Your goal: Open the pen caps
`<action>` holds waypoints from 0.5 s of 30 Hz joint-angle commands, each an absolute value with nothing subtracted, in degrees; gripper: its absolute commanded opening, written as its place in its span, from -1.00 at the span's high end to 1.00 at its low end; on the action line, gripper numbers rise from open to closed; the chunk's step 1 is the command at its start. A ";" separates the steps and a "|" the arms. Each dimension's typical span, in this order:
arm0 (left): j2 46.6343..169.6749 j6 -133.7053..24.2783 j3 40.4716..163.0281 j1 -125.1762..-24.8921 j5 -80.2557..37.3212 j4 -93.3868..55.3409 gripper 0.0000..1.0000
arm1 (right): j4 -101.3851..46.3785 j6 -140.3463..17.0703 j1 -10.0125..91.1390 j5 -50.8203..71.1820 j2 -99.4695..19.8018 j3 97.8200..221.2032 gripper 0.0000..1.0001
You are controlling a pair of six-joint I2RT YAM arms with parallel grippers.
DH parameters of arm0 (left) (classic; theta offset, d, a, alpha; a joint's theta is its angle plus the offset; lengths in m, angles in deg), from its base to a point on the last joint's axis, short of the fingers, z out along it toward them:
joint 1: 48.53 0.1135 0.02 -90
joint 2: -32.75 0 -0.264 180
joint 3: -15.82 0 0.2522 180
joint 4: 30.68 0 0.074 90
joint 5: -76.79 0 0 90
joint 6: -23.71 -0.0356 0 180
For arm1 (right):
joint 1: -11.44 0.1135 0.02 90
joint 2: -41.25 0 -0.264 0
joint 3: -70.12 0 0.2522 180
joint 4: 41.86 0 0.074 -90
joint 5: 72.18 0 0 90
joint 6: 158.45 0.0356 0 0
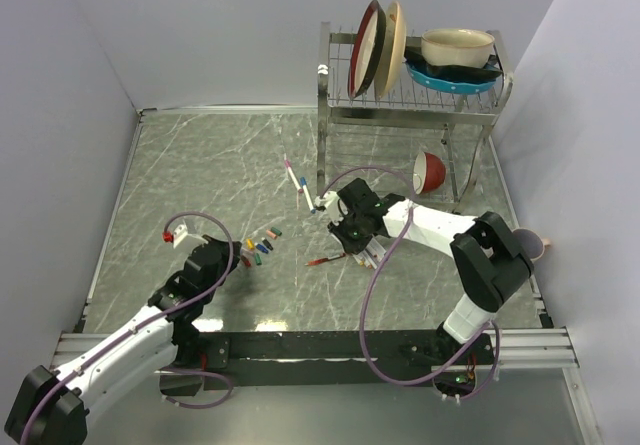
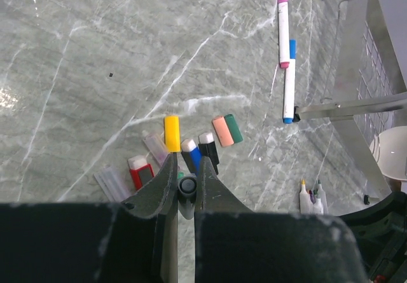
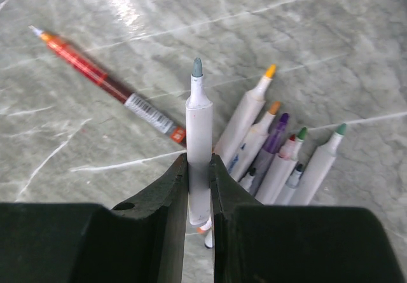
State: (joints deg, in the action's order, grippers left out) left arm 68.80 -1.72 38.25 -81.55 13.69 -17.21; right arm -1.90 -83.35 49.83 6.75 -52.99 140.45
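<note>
My right gripper (image 3: 199,164) pinches a smooth white pen barrel (image 3: 198,121), its grey-green tip bare. My left gripper (image 2: 186,172) is clamped on a small dark cap (image 2: 187,191). Loose plastic pen caps (image 2: 172,133) lie just beyond it on the veined marble tabletop (image 2: 95,54).

High rear overview, close downward wrist views, pen caps (image 1: 262,248) (image 2: 172,133) probably shared
</note>
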 commanded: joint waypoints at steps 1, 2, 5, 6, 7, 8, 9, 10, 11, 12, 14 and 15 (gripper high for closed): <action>67.73 -0.99 38.11 -81.23 14.92 -15.51 0.81 | -3.84 -82.25 50.20 10.00 -53.76 141.89 0.53; 67.73 -1.08 38.19 -81.23 14.92 -15.51 0.81 | -3.84 -82.16 50.20 10.43 -53.85 141.89 0.52; 67.73 -1.17 38.28 -81.23 14.74 -15.43 0.80 | -4.10 -81.99 50.20 11.23 -53.76 141.89 0.41; 67.64 -1.17 38.37 -81.23 14.66 -15.43 0.79 | -4.19 -81.90 50.11 11.75 -53.59 141.89 0.34; 67.64 -1.34 38.46 -81.23 14.66 -15.25 0.78 | -4.37 -81.81 50.20 11.93 -53.50 141.89 0.32; 67.64 -1.34 38.46 -81.23 14.66 -15.25 0.78 | -4.37 -81.81 50.20 11.93 -53.41 141.97 0.30; 67.82 -1.34 38.54 -81.23 14.66 -15.25 0.76 | -4.28 -81.72 50.20 11.93 -53.15 141.97 0.26; 67.73 -1.43 38.63 -81.23 14.57 -15.25 0.76 | -4.28 -81.72 50.20 12.02 -53.06 141.89 0.25; 67.82 -1.52 38.63 -81.23 14.48 -15.16 0.75 | -4.28 -81.72 50.11 11.93 -52.97 141.89 0.24; 67.73 -1.69 38.72 -81.23 14.48 -15.25 0.74 | -4.19 -81.72 50.11 11.85 -52.80 142.06 0.22; 67.90 -1.78 38.81 -81.23 14.39 -15.34 0.73 | -4.02 -81.81 50.02 11.67 -52.45 142.24 0.23; 67.99 -1.87 38.81 -81.23 14.39 -15.42 0.71 | -3.93 -81.90 50.02 11.58 -52.27 142.24 0.22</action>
